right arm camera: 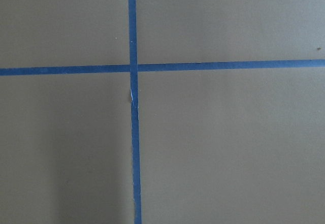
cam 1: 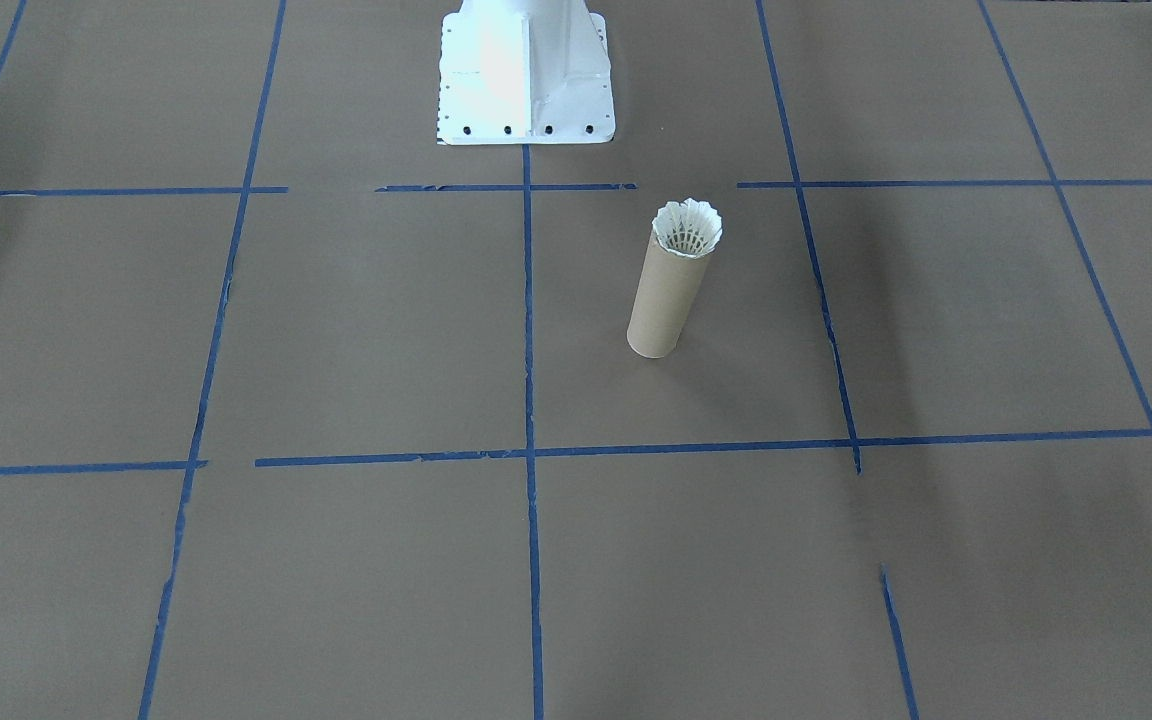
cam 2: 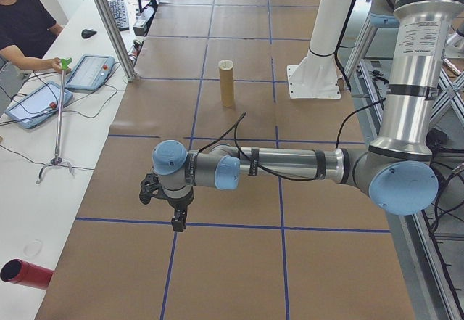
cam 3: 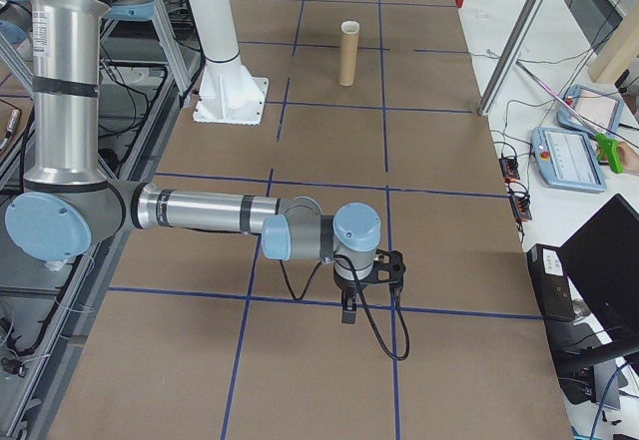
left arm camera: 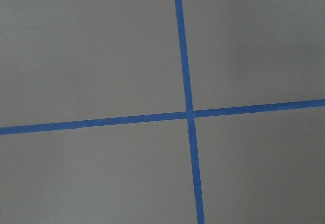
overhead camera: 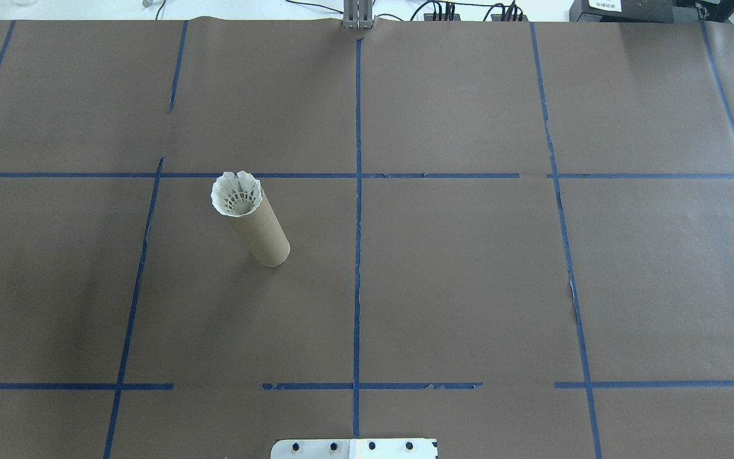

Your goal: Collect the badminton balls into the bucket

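Overhead exterior: shuttlecock (overhead camera: pixel 236 194) seated skirt-up in the mouth of the upright bucket (overhead camera: pixel 259 233). Left gripper (cam 2: pixel 176 218) and right gripper (cam 3: pixel 349 305) parked well apart from it; jaw state cannot be told. Collection apparently complete; nothing more seems required.

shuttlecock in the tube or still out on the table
In. The shuttlecock sits in the open top of the upright tube, its feather skirt flaring just above the rim, cork end down inside.

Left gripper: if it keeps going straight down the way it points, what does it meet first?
Most likely only the paper-covered table: the left gripper points down near a blue tape cross, with nothing else in its wrist view. Height is unclear.
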